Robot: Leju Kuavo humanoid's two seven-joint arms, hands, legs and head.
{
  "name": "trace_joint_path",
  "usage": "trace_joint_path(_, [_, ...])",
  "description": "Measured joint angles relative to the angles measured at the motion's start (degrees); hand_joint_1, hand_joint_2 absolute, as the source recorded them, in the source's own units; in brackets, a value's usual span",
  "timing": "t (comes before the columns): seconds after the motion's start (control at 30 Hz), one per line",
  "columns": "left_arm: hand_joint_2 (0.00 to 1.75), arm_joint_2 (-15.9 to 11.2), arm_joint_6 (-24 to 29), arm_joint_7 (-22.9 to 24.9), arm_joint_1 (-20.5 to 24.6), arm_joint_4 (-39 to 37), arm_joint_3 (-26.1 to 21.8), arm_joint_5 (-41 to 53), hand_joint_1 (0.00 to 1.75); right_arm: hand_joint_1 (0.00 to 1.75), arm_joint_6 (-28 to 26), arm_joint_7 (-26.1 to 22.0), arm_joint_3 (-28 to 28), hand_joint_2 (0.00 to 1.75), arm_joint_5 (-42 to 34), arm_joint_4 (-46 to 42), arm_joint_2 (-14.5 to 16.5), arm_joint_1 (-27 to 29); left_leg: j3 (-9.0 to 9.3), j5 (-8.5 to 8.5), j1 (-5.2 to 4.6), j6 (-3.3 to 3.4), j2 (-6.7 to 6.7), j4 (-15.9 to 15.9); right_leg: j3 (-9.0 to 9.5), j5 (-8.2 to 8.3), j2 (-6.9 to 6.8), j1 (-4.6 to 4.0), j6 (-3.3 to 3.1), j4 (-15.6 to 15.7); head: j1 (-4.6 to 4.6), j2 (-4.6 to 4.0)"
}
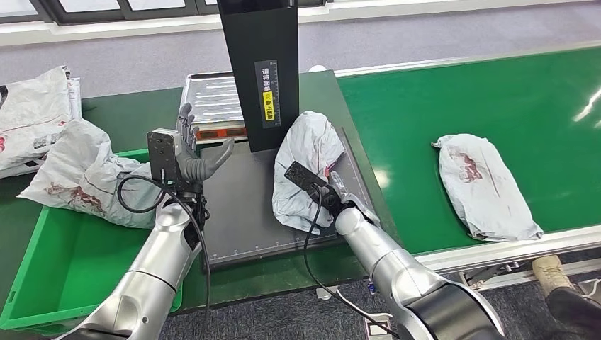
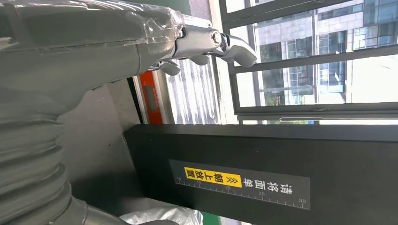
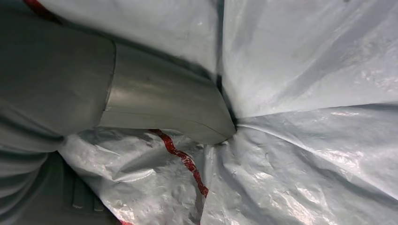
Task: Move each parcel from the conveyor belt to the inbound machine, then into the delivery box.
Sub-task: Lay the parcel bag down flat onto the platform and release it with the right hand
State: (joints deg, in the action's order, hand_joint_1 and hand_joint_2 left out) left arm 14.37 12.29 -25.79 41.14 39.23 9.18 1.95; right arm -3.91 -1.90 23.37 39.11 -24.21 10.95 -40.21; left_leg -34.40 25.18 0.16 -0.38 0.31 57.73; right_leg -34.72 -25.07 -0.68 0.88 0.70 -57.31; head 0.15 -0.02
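Note:
A crumpled white parcel (image 1: 308,152) lies on the dark platform (image 1: 241,212) of the inbound machine, against its black column (image 1: 259,64). My right hand (image 1: 332,190) grips this parcel at its near side; in the right wrist view the thumb (image 3: 159,103) digs into a fold of the parcel's plastic (image 3: 305,93). My left hand (image 1: 195,152) is raised over the platform's left edge with fingers spread and nothing in it; its fingers (image 2: 211,42) point past the column (image 2: 281,159). A second white parcel (image 1: 482,184) lies on the green conveyor belt (image 1: 496,99).
A green delivery box (image 1: 64,262) stands at the left with a white parcel (image 1: 78,173) lying over its far rim. More parcels (image 1: 32,113) are piled behind it. A ribbed metal tray (image 1: 209,95) sits behind the column. A person's shoe (image 1: 560,273) shows at the lower right.

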Motion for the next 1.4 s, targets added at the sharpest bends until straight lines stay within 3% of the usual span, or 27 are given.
trace_joint_path(0.07, [1.75,0.05,-0.12,0.03,0.00,0.00,0.03,0.00,0.00,0.00,-0.14,-0.42,0.02,1.75,-0.05,0.07,0.00,0.00,0.01,0.00,0.00,0.00,0.00,0.00,0.00,0.00,0.00,0.00,0.00,0.00,0.00,0.00])
trace_joint_path(0.2, [1.75,0.70,-0.49,0.20,0.03,-0.14,0.57,0.03,0.00,0.00,-2.74,-3.43,0.40,1.75,-0.14,0.54,0.13,0.23,0.00,0.00,0.00,0.00,0.00,0.00,0.01,0.00,0.00,0.00,0.00,0.00,0.00,0.00])
trace_joint_path(0.47, [1.75,1.33,1.14,-0.62,0.76,-1.09,1.88,-0.46,0.00,0.00,-10.31,-13.87,0.48,1.75,-5.26,0.50,1.52,0.95,-0.02,0.00,0.00,0.00,0.02,0.00,-0.04,0.03,0.05,-0.01,0.00,-0.01,-0.02,0.00])
trace_joint_path(0.67, [1.75,1.23,2.25,-1.50,1.27,-2.70,1.88,-2.07,0.00,0.00,-11.01,-21.05,-0.09,1.75,-11.99,-2.70,1.52,2.01,-0.04,0.00,0.00,0.00,0.03,0.00,-0.07,0.03,0.06,0.00,0.00,-0.01,0.00,0.00])
trace_joint_path(0.87, [1.75,1.09,2.50,-1.90,1.83,-4.08,1.88,-2.48,0.00,0.00,-10.88,-22.52,-0.68,1.75,-13.89,-5.39,1.45,3.01,-0.06,0.00,0.00,0.00,0.02,0.00,-0.08,0.02,0.05,0.01,0.00,0.00,-0.01,0.00])
trace_joint_path(1.1, [1.75,1.09,2.50,-1.90,2.50,-5.19,2.21,-1.81,0.00,0.00,-4.68,-23.35,-1.16,1.75,-19.46,-8.82,1.25,4.67,-0.06,0.00,0.00,0.00,0.03,0.00,-0.10,0.03,0.05,0.00,0.00,0.00,-0.01,0.00])
trace_joint_path(1.3, [1.75,1.09,1.93,-0.38,3.44,-6.68,4.04,0.16,0.00,0.00,9.83,-22.82,-1.95,1.75,-29.27,-13.20,0.46,7.35,-0.08,0.01,0.00,0.00,0.02,0.00,-0.11,0.02,0.06,0.00,0.00,0.00,-0.01,0.00])
trace_joint_path(1.4, [1.75,1.05,1.78,-0.45,3.71,-7.46,4.46,0.61,0.00,0.00,12.86,-22.76,-2.00,1.75,-31.30,-15.27,-0.41,8.85,-0.10,0.01,-0.01,0.00,0.02,0.00,-0.11,0.02,0.06,0.01,0.00,0.00,-0.01,0.00])
